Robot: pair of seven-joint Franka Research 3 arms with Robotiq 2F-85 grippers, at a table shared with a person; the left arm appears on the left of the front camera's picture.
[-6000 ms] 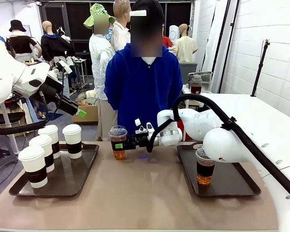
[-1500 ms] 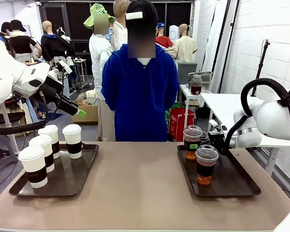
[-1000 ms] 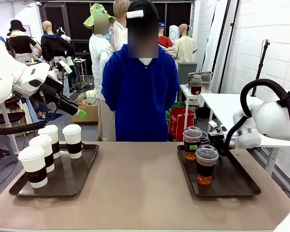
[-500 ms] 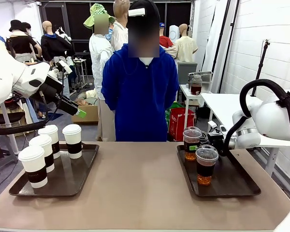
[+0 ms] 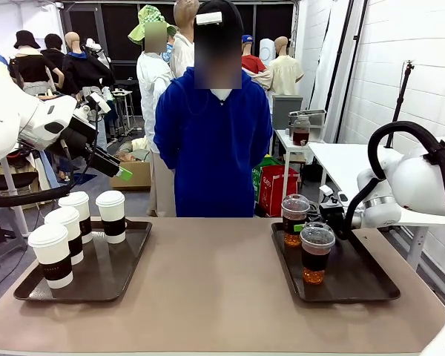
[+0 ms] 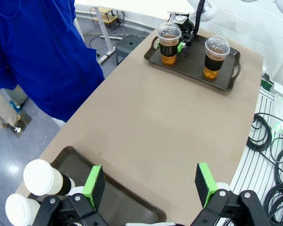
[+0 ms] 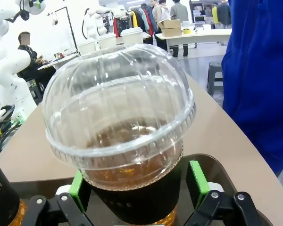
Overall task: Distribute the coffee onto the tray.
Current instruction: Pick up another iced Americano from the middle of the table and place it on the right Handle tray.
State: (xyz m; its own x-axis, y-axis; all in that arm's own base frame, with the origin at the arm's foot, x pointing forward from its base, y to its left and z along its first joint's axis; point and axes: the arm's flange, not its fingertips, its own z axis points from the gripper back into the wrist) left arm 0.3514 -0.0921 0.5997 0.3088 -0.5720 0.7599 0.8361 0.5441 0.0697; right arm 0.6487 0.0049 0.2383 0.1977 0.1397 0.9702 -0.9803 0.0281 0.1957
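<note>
Two clear dome-lidded cups of coffee stand on the right tray (image 5: 356, 280): the back cup (image 5: 294, 219) (image 6: 169, 43) (image 7: 120, 127) and the front cup (image 5: 316, 254) (image 6: 215, 56). My right gripper (image 5: 305, 222) (image 7: 137, 181) straddles the back cup, open, with its green pads (image 7: 198, 176) just off the dark sleeve. Several white lidded coffee cups (image 5: 65, 231) (image 6: 45, 176) with brown sleeves stand on the left tray (image 5: 104, 280). My left gripper (image 5: 119, 172) (image 6: 149, 184) hangs open and holds nothing, high above the left tray's far side.
A person in a blue top (image 5: 213, 148) stands at the far edge, mid-table, hands out of sight. The tan tabletop (image 5: 215, 282) stretches bare between the two trays. A side table (image 5: 300, 141) with another cup stands behind on the right.
Six seconds ago my right gripper held the back cup over the table's middle; it now stands on the right tray. In the last second the jaws eased off it. The left arm stayed still.
</note>
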